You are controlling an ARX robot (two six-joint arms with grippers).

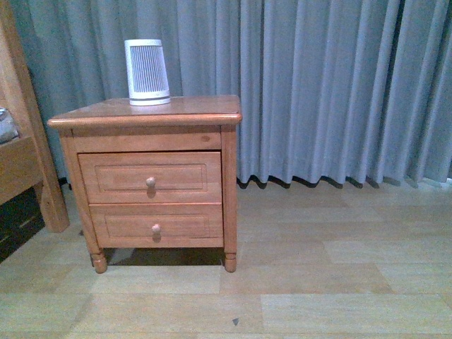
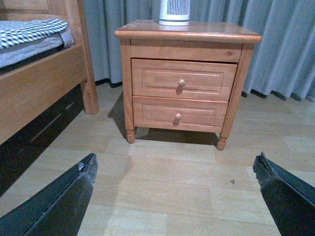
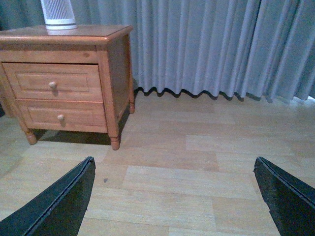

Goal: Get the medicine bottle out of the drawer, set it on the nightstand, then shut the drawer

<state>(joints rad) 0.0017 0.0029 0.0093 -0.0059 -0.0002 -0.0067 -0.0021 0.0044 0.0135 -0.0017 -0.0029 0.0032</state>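
Your left end effector (image 2: pixel 176 158) stands wide, its two dark fingers (image 2: pixel 64 196) far apart with only bare floor between them, and your right end effector (image 3: pixel 174 160) is spread just as wide and holds nothing. Both hang above the pale plank floor (image 1: pixel 318 282), well apart from the nightstand (image 1: pixel 145 111). In the front view that nightstand sits at about 10 o'clock from the middle, standing on its small turned feet. Its upper drawer (image 1: pixel 113 176) is pushed in flush with the frame, a round knob (image 1: pixel 150 182) at its centre, and the shorter lower drawer (image 1: pixel 120 227) just beneath is likewise shut. The medicine bottle shows in none of the views. On the nightstand's top, toward the back, stands a white ribbed cylindrical device (image 1: pixel 147 70). A grey pleated curtain (image 1: pixel 339 85) hangs behind, from 12 round to 3 o'clock, and a lighter wooden bed frame (image 1: pixel 21 141) stands at 9 o'clock, just beside the nightstand.
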